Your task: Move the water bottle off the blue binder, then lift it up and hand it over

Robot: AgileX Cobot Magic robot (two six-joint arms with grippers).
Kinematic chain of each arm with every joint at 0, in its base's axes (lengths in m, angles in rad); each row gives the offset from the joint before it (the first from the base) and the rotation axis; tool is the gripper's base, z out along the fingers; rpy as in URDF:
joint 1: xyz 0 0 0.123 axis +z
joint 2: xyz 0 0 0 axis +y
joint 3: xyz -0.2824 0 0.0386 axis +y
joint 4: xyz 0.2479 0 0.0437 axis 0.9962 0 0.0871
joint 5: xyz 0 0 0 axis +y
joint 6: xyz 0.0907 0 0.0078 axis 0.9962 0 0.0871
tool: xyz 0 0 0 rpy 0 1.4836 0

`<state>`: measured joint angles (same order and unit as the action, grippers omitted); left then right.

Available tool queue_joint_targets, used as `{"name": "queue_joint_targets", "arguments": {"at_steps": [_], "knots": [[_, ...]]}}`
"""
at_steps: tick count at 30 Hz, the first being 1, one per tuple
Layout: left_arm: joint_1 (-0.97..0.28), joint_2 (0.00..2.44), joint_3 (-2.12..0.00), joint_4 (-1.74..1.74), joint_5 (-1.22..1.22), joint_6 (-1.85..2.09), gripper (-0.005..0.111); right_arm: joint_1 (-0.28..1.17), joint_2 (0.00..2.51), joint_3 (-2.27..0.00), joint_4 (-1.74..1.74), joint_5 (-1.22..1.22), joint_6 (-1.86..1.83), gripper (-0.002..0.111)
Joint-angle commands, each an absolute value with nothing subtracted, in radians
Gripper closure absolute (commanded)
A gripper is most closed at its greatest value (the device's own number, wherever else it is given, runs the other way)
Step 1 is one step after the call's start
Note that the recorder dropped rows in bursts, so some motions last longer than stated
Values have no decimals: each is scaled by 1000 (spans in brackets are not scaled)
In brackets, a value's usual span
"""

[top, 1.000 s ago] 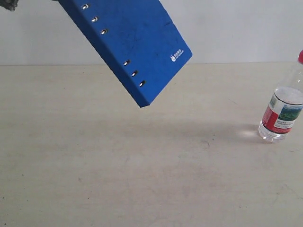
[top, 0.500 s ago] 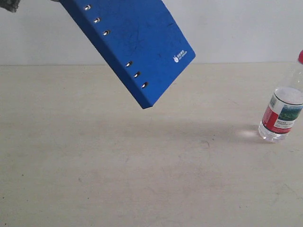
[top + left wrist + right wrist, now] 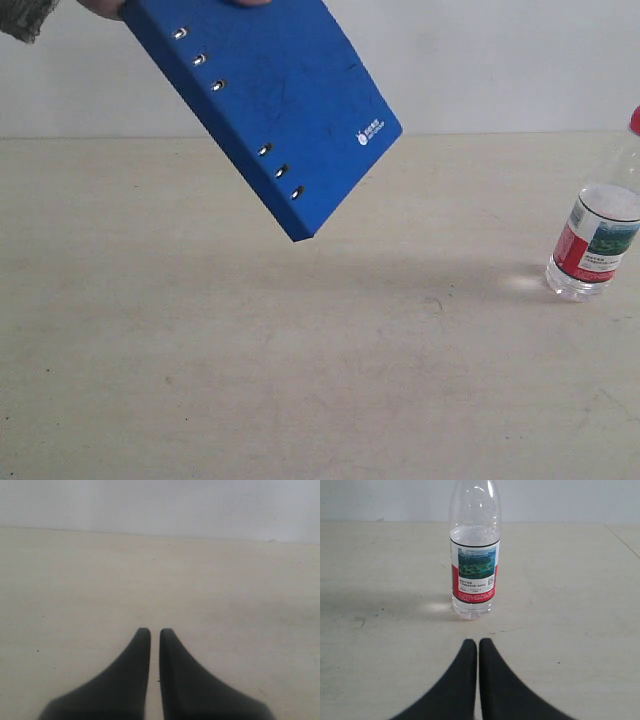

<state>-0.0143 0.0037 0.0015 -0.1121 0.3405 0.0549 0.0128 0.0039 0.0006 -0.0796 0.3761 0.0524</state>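
Observation:
The blue binder (image 3: 265, 110) hangs tilted in the air at the upper left of the exterior view, held from above by a person's hand (image 3: 100, 6). The water bottle (image 3: 598, 232) stands upright on the table at the far right, apart from the binder. In the right wrist view the water bottle (image 3: 474, 555) stands straight ahead of my right gripper (image 3: 478, 643), which is shut and empty, a short way off. My left gripper (image 3: 152, 631) is shut over bare table. Neither gripper shows in the exterior view.
A pale beige table (image 3: 300, 380) fills the scene, with a white wall (image 3: 500, 60) behind it. A sleeve (image 3: 25, 15) of the person shows at the top left corner.
The binder has shifted slightly down and to the left, and the hand holding it has come into view. The bottle and both grippers have not moved.

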Motion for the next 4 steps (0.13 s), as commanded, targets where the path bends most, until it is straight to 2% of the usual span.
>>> {"name": "queue_joint_targets", "arguments": {"at_steps": [1,4], "knots": [[-22,0,0,-109,337,61,100,10,0,0,-82,362,47,108],[-22,0,0,-109,337,61,100,10,0,0,-82,362,47,108]]}}
